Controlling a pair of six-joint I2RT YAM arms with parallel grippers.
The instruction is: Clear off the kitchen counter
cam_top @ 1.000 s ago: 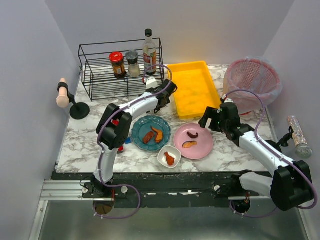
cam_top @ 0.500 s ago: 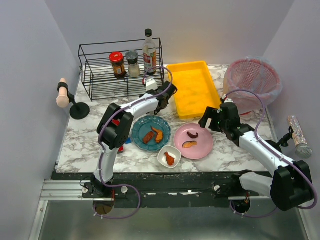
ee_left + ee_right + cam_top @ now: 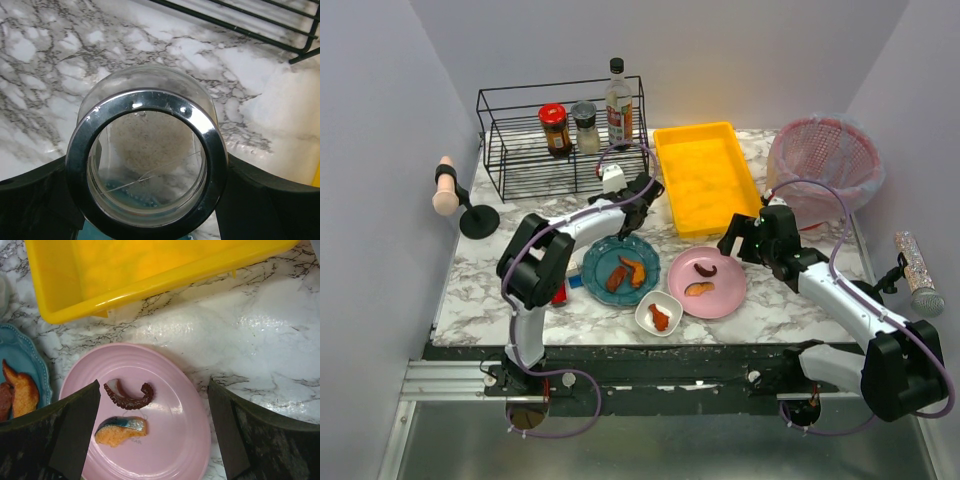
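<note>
The kitchen counter [image 3: 490,275] is white marble. My left gripper [image 3: 639,194] is shut on a glass shaker with a metal lid [image 3: 145,97], held low over the counter [image 3: 45,65] between the black wire rack [image 3: 560,140] and the teal plate [image 3: 622,267]. In the left wrist view my left gripper [image 3: 145,205] has a finger on each side of the shaker. My right gripper [image 3: 732,240] [image 3: 155,435] is open and empty above the pink plate [image 3: 165,450], which holds an octopus piece [image 3: 129,397] and a fish slice [image 3: 120,430].
A yellow tray [image 3: 705,178] lies behind the plates, and a pink basket [image 3: 825,165] stands at the back right. The rack holds a red-lidded jar [image 3: 555,128], a grey-lidded jar [image 3: 585,125] and a bottle [image 3: 618,100]. A small white bowl [image 3: 659,313] sits near the front.
My left gripper has moved left and toward the near side with the shaker, away from the yellow tray, and its elbow has swung left. The right arm has not moved.
</note>
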